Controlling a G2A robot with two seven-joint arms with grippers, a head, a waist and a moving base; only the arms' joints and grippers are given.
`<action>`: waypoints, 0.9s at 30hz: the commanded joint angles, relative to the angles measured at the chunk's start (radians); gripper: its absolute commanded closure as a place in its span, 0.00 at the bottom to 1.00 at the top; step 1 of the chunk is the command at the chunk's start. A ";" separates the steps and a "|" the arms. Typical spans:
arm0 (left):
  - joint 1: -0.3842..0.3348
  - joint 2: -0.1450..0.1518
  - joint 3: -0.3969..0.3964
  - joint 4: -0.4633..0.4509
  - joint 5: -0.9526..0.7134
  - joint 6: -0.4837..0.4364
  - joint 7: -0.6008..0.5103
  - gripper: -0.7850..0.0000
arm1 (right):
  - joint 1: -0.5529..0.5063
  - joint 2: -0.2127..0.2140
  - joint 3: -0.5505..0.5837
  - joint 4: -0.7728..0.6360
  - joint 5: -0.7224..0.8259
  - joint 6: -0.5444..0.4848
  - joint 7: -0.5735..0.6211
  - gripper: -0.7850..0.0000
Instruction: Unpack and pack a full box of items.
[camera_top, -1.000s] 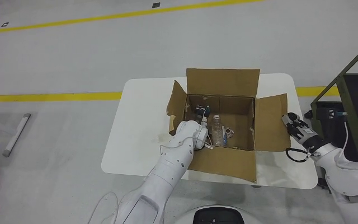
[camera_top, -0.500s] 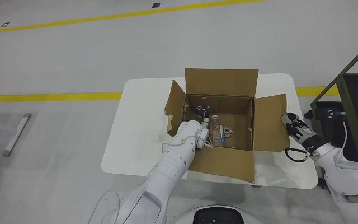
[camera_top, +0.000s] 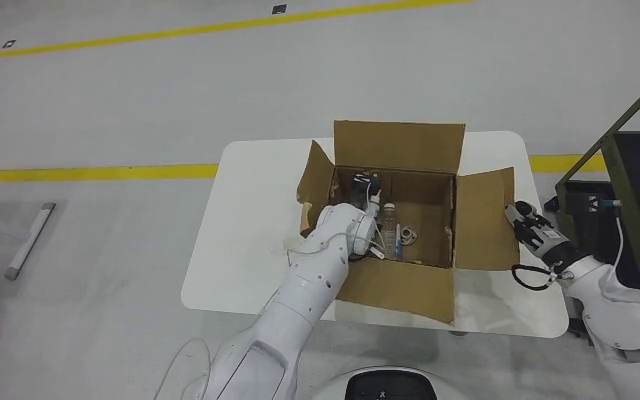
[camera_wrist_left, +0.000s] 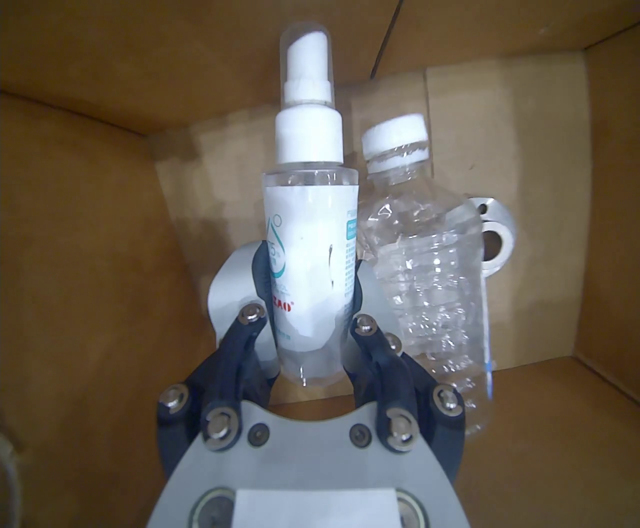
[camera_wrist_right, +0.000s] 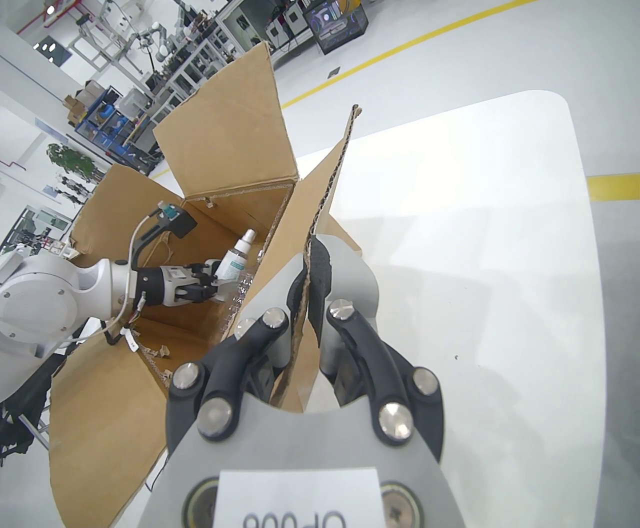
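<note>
The spray bottle (camera_wrist_left: 310, 250) is clamped low on its body between the left jaws, inside the box (camera_top: 400, 285). A water bottle (camera_wrist_left: 425, 290) lies just outside one jaw. The right jaws pinch the box flap (camera_wrist_right: 295, 235). Recommendation: lift straight up, clear of the neighbour.

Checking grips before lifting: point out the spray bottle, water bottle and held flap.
spray bottle (camera_wrist_left: 310, 260), left wrist view, label.
water bottle (camera_wrist_left: 425, 280), left wrist view, body.
flap (camera_wrist_right: 307, 210), right wrist view, cardboard face.

White rounded arms (camera_top: 310, 290); left end effector (camera_wrist_left: 309, 272) and right end effector (camera_wrist_right: 312, 285): black linkage fingers (camera_wrist_left: 235, 350), silver screws, grey plates, white labels.
</note>
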 joint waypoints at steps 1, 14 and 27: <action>0.016 0.010 -0.019 -0.065 0.003 0.003 -0.028 1.00 | 0.006 0.001 0.006 0.005 -0.001 -0.005 0.007 1.00; 0.214 0.085 -0.171 -0.632 0.126 -0.010 -0.233 1.00 | 0.068 0.016 0.030 0.061 -0.032 -0.131 0.078 1.00; 0.256 0.101 -0.246 -0.850 0.091 -0.015 -0.296 1.00 | 0.132 0.028 0.031 0.118 -0.037 -0.202 0.114 1.00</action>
